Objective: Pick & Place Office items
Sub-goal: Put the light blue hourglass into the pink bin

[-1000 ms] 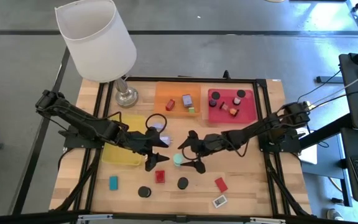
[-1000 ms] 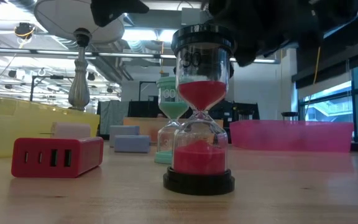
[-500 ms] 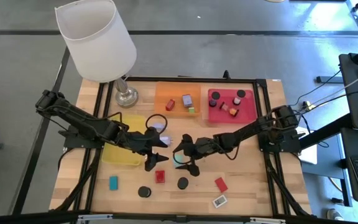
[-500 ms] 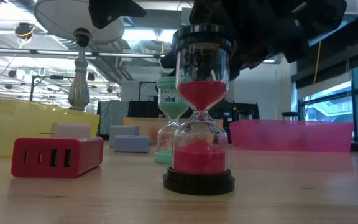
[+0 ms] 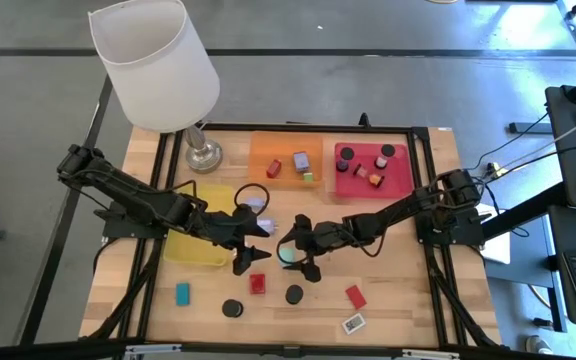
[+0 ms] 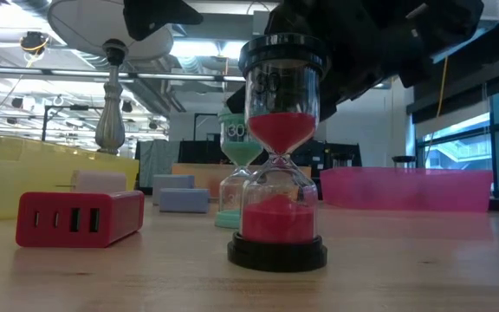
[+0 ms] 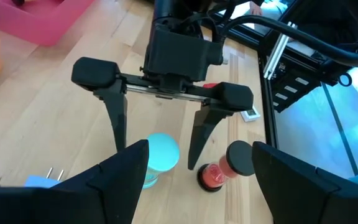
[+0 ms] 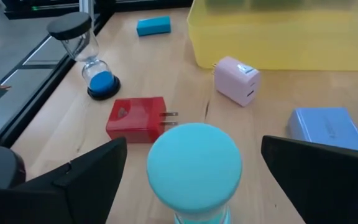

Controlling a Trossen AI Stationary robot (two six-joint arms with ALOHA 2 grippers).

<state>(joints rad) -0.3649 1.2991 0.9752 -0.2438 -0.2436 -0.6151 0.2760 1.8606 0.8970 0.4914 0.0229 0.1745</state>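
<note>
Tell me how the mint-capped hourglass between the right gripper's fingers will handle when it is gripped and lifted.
The mint-capped sand hourglass stands tall on a small base, so a sideways nudge would probably tip it. Its clear waist looks thin, likely fragile. The right gripper, open astride its round, possibly slippery cap, should probably close gently.

Straight down over the whole table [image 5: 408,280] from above, level across its top close behind a red-sand hourglass [image 6: 278,156], and forward from each wrist, all four sharing the mint hourglass [image 5: 286,255] at the table's middle
</note>
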